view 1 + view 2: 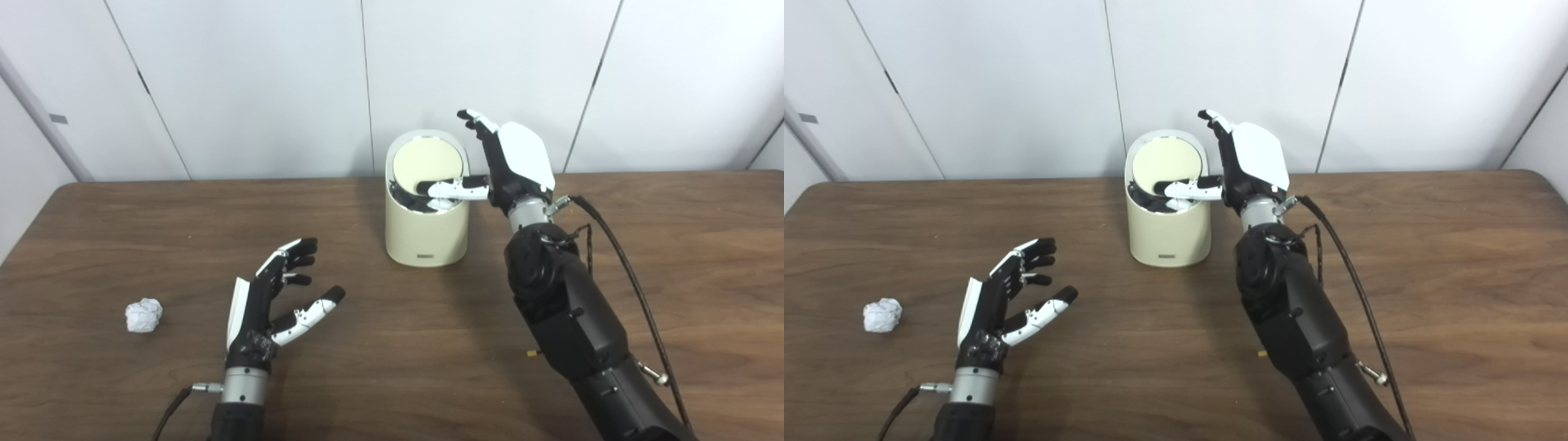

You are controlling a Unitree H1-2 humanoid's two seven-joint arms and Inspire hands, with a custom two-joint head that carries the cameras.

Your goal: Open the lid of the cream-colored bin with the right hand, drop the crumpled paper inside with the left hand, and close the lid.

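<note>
Dark wooden table [704, 257]; cream bin [425, 236], crumpled paper [144, 315] resting on it

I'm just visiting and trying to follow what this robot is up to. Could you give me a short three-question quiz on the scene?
1. True or false: the crumpled paper is already inside the cream-colored bin.
2. Which hand reaches over the bin's lid: A) left hand B) right hand?
3. Fill in: the left hand's fingers are spread, holding ____.

Key: 1 false, it lies on the table, left of the left hand; 2 B; 3 nothing.
</note>
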